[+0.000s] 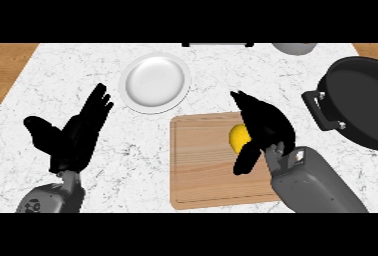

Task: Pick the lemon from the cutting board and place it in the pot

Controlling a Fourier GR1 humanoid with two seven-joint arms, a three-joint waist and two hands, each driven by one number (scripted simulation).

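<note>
The right robot hand comes in over the wooden cutting board, fingers and thumb spread open beside the lemon — which sits on the board's right half, partly hidden. Left of the board, the left robot hand rests open, fingers straight, above the marble worktop. A white plate lies just beyond the board — the black pot stands to the board's right.

Bright even light; soft glare on white plate; faint shadows; mild overall softness.
</note>
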